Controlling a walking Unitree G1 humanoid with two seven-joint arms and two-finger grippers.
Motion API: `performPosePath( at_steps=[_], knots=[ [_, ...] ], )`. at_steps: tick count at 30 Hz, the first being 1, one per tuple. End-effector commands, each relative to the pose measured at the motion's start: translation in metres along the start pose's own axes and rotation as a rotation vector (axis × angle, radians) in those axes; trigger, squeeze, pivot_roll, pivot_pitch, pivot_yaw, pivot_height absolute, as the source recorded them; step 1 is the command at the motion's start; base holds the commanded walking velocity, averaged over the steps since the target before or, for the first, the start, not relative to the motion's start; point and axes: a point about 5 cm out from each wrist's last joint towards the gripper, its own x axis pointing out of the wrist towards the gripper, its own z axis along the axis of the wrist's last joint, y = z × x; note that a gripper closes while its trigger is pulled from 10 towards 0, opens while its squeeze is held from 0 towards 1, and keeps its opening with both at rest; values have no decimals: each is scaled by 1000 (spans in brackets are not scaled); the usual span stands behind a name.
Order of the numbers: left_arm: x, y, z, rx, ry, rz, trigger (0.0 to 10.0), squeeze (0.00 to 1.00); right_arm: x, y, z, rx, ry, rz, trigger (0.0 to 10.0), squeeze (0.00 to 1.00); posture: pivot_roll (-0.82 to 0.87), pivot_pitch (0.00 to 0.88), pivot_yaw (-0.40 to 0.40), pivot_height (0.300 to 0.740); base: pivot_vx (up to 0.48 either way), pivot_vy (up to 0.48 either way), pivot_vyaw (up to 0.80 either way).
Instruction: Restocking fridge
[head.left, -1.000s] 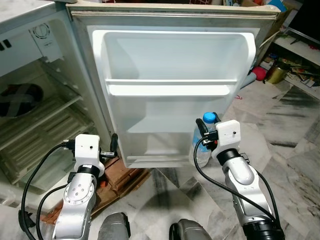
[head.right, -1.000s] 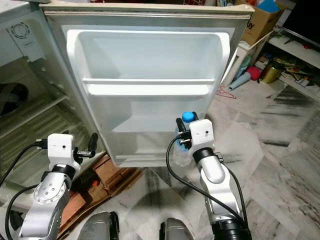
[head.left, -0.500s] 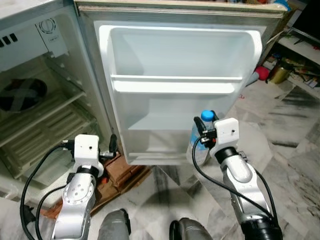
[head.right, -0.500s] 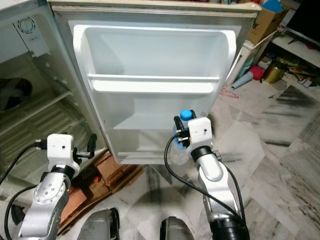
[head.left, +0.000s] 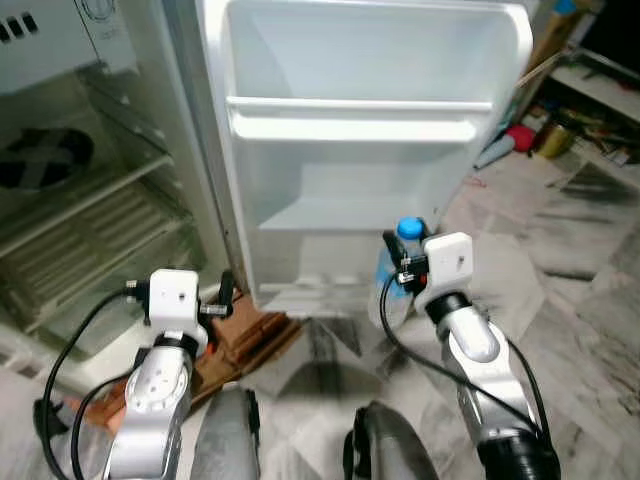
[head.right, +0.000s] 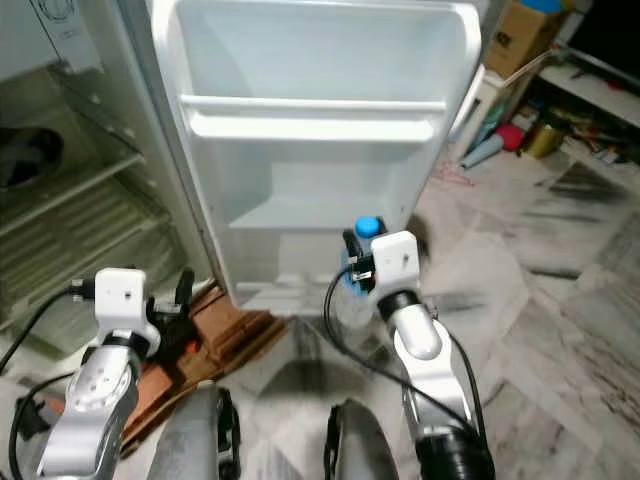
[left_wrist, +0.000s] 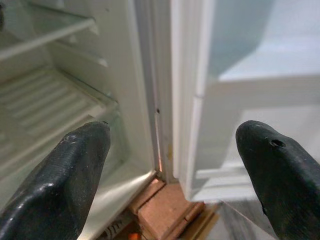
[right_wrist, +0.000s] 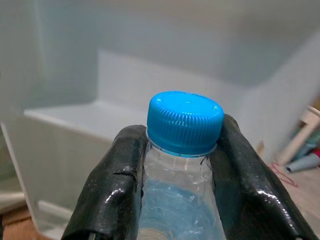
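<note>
Closer now than a second ago, the open fridge door fills more of the head views as the camera has moved in and tipped down, its top edge gone from the picture; the right gripper still carries its bottle before the door's lower shelf.

At far left, the fridge stands open, its shelves bare and a dark round object resting on the upper one. The left gripper hangs low beside the hinge edge of the door, above a reddish-brown board lying on the marble floor. The left wrist view shows its two black fingers spread wide apart, holding nothing, with the hinge gap between them.

At centre, the door's white upper rail and lower shelf sit empty. Just right of centre, the right gripper is clamped on the neck of the clear bottle, just under its blue cap, the bottle upright and close to the door's lower right corner. At far right, household clutter lines the floor's edge.
</note>
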Motion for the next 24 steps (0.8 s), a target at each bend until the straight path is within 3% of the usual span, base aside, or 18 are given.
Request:
performPosePath(
  at_steps=[1,13,24],
  knots=[
    [0,-1,3,0,-12,-1,10000,0,1,-4,3,-7,-19,-7,10000,0,51,139,-55,650,0,0,0],
    [1,-2,4,-1,-23,-16,10000,0,2,-4,2,-20,-17,-5,10000,0,52,132,-56,650,0,0,0],
    [3,-3,6,0,-35,-28,10000,0,5,-5,3,-35,-22,-13,10000,0,51,134,-53,650,384,0,0]
  ],
)
